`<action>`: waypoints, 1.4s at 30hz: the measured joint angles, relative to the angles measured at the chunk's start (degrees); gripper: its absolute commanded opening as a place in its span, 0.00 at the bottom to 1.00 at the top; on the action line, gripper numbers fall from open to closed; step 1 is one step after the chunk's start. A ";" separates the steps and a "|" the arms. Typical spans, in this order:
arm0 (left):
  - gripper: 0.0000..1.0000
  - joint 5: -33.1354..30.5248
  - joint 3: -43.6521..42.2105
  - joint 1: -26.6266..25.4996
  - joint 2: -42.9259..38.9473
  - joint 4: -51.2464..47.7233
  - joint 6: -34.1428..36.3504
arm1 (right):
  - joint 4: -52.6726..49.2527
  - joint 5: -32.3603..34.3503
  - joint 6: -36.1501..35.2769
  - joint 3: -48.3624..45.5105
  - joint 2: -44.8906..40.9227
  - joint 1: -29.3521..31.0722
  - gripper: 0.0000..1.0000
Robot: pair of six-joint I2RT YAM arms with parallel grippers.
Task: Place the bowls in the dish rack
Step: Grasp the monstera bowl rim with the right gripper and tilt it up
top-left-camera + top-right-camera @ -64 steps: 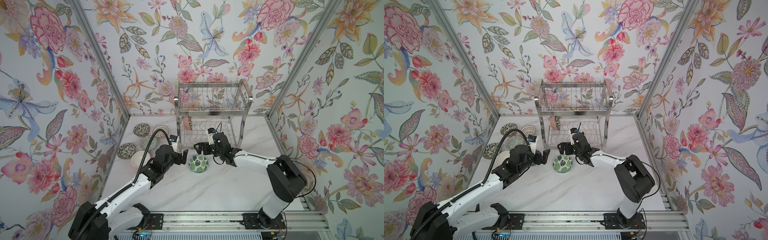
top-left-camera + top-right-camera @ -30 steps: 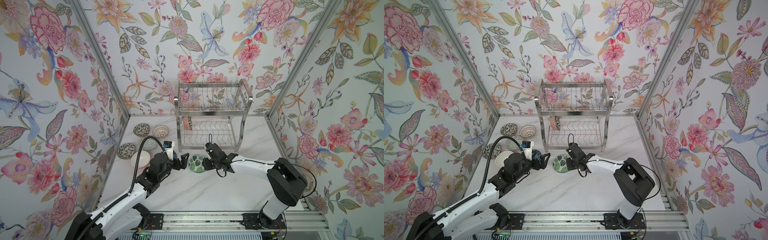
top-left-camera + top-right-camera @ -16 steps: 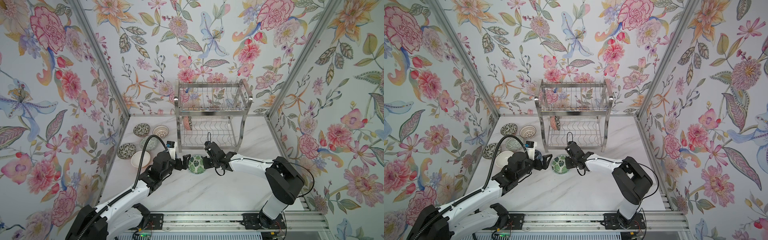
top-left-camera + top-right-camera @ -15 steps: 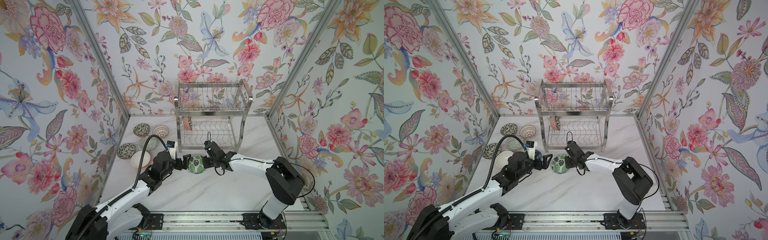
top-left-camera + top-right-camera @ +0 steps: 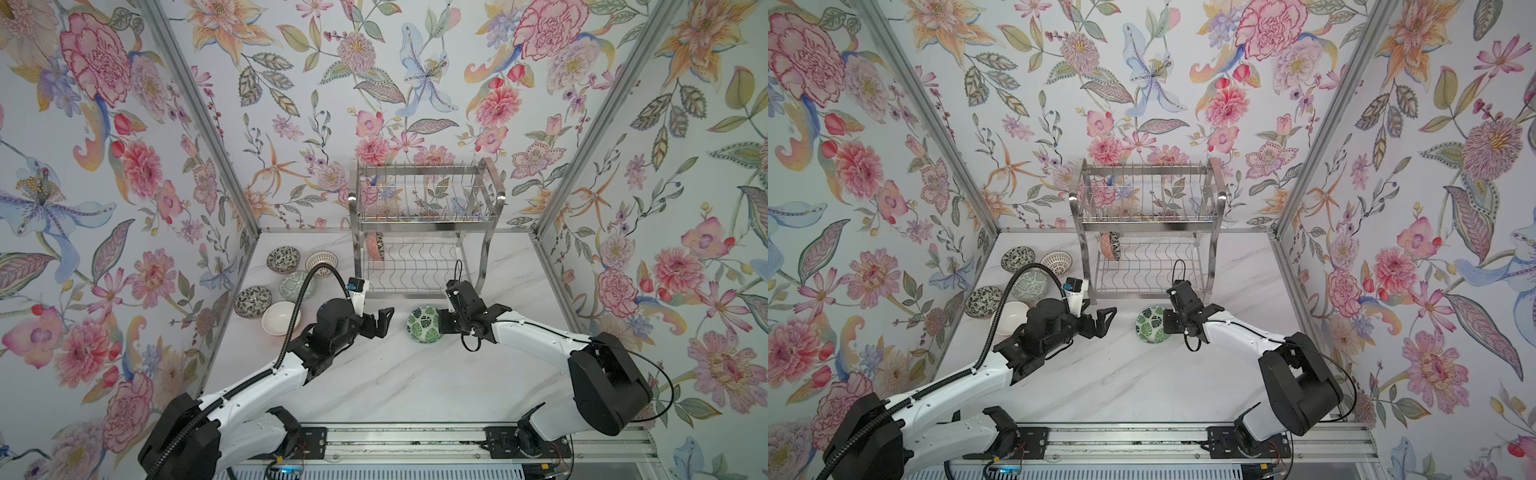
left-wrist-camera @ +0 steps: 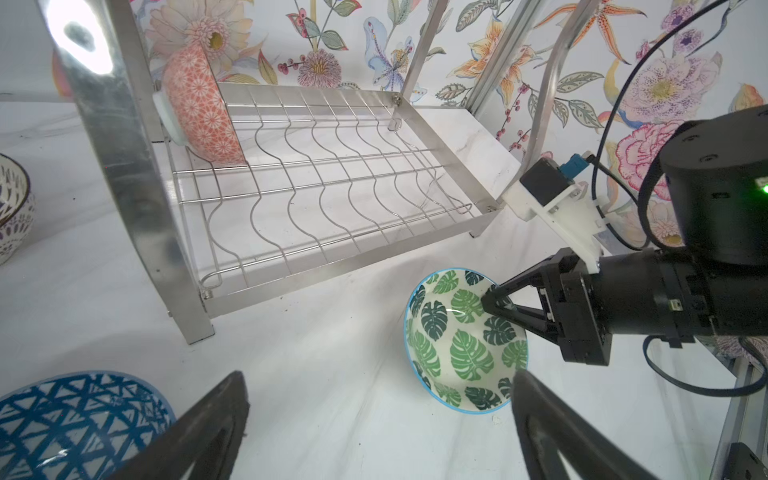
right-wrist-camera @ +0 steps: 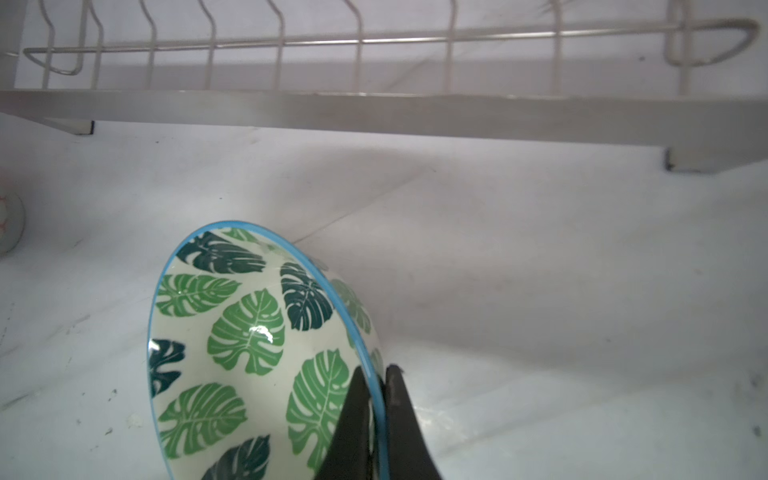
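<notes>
A green-leaf bowl point(image 5: 424, 330) point(image 5: 1150, 330) with a blue rim is tipped on its side in front of the dish rack point(image 5: 419, 224) point(image 5: 1144, 226). My right gripper point(image 5: 441, 326) point(image 5: 1165, 326) point(image 7: 376, 374) is shut on the bowl's rim point(image 7: 249, 340), one finger inside and one outside. My left gripper point(image 5: 384, 322) point(image 5: 1106, 320) point(image 6: 378, 376) stands open to the left of the bowl point(image 6: 461, 345), not touching it. An orange-patterned bowl point(image 5: 376, 245) point(image 6: 199, 108) stands on edge at the left end of the rack's lower tier point(image 6: 316, 187).
Several bowls sit at the left of the table: a black-and-white floral one point(image 5: 283, 258), a brown lattice one point(image 5: 321, 263), a pale green one point(image 5: 294, 284), a dark floral one point(image 5: 252, 301) and a cream one point(image 5: 280, 318). A blue-triangle bowl point(image 6: 75, 419) lies under my left wrist.
My right gripper has shut on the leaf bowl's rim and drawn it to the right, away from my left gripper, which was against it and stays open.
</notes>
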 measured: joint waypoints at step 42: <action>0.99 -1.29 3.26 -4.07 5.01 -0.57 4.31 | -3.89 -0.74 1.14 5.57 0.52 6.60 0.65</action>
